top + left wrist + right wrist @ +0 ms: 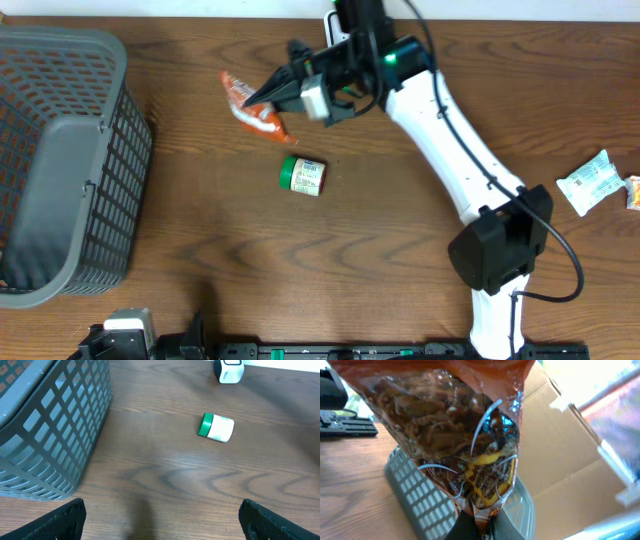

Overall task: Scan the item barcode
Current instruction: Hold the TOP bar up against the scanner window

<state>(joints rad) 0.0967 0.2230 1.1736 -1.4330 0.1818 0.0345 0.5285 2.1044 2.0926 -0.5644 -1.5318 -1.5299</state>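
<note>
The right gripper [275,95] is pinched fully shut on the edge of the orange, crinkly plastic snack bag [255,115]. The bag is over the far middle of the brown wooden table [400,250], and it is clear of the wood. The left gripper [162,527] stands wide open and empty near the table's front edge.

No barcode shows in any view. A good scan probably needs the bag turned until its printed panel faces the reader flat, with the film pulled smooth so glare and creases do not break the bars. A small white-and-black device [228,371] at the far edge may be that reader, though this is uncertain.

Counted: 1 snack bag, 1 green-lidded white jar [302,175] lying on its side, 1 grey plastic mesh basket [130,180], 1 flat white packet [590,182], and 2 arms.
</note>
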